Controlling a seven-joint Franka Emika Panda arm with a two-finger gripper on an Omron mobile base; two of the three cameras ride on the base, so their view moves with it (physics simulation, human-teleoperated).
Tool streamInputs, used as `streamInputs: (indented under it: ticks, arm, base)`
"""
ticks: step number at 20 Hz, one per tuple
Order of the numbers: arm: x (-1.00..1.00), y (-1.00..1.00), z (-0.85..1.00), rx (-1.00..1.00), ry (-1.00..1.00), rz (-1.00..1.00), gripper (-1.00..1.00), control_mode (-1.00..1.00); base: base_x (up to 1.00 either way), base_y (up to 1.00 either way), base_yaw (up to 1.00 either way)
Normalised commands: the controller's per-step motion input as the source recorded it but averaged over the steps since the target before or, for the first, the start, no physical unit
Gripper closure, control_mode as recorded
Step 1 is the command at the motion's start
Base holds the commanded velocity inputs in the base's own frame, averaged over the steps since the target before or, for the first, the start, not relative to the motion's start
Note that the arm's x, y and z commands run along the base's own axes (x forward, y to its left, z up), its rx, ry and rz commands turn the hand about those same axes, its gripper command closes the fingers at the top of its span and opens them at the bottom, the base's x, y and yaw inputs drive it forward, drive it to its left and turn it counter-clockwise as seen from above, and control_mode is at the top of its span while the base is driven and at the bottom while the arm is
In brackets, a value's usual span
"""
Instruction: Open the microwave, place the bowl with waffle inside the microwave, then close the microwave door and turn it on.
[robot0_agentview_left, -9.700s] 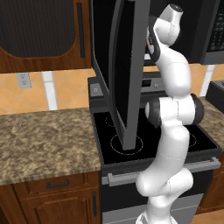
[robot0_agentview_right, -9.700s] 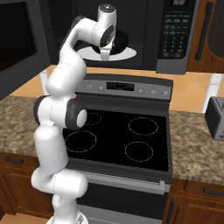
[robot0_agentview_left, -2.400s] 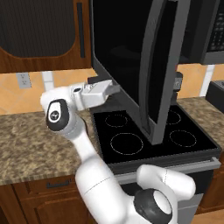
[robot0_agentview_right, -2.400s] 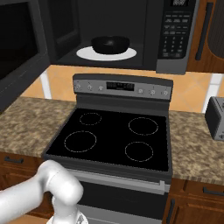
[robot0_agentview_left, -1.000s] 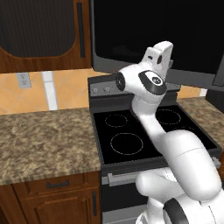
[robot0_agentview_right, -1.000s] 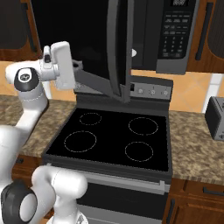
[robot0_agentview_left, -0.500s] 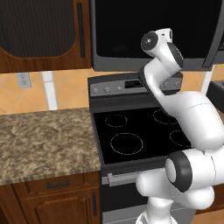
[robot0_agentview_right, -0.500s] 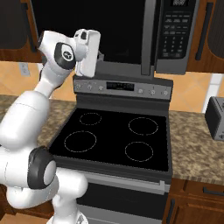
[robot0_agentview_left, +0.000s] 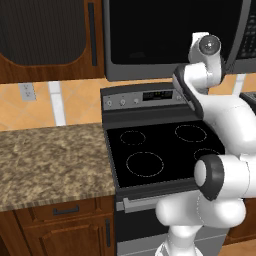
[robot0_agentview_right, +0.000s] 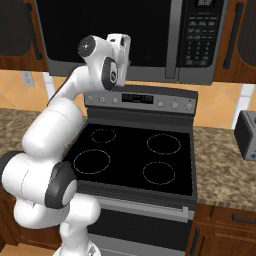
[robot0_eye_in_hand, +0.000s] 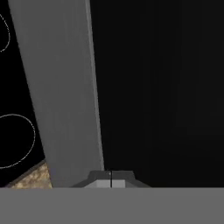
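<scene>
The microwave (robot0_agentview_left: 170, 37) hangs above the stove with the microwave door (robot0_agentview_right: 105, 30) flush against its grey frame. The long grey bar handle (robot0_agentview_right: 172, 40) stands beside the button panel (robot0_agentview_right: 200, 42). My gripper (robot0_agentview_right: 127, 51) is up against the lower part of the door, fingers shut with nothing between them. In the hand view the shut gripper (robot0_eye_in_hand: 110, 178) points at the door's grey lower frame (robot0_eye_in_hand: 61, 87) and dark glass (robot0_eye_in_hand: 162, 87). The bowl and the waffle are hidden behind the dark door.
The black stove (robot0_agentview_right: 135, 150) with its control strip (robot0_agentview_left: 145, 97) lies right under the microwave. Speckled granite counter (robot0_agentview_left: 50, 160) runs to the left, and a toaster (robot0_agentview_right: 247, 134) sits on the counter to the right. Brown wooden cabinets (robot0_agentview_left: 45, 40) flank the microwave.
The microwave door has swung from standing open to fully shut. My arm has followed it across and now rests against the door front.
</scene>
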Motion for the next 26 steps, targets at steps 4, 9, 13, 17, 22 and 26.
streamInputs:
  ticks: [4, 9, 13, 17, 22, 26]
  arm:
    - [0.7, -0.68, -0.42, 0.2, -0.05, 0.32, 1.0, -1.0]
    - [-0.85, -0.64, -0.12, 0.06, -0.14, 0.08, 1.0, -1.0]
    - [-1.0, -0.62, -0.11, 0.0, -0.06, 0.0, 1.0, -1.0]
    - [-1.0, -0.7, 0.05, 0.0, -0.09, 0.0, 1.0, -1.0]
    - [-0.5, -0.82, 0.24, 0.01, -0.09, 0.0, 1.0, -1.0]
    - [-0.1, -0.78, 0.3, 0.03, -0.03, 0.01, 1.0, -1.0]
  base:
    - [0.0, 0.0, 0.0]
    - [0.0, 0.0, 0.0]
    - [0.0, 0.0, 0.0]
    - [0.0, 0.0, 0.0]
    - [0.0, 0.0, 0.0]
    - [0.0, 0.0, 0.0]
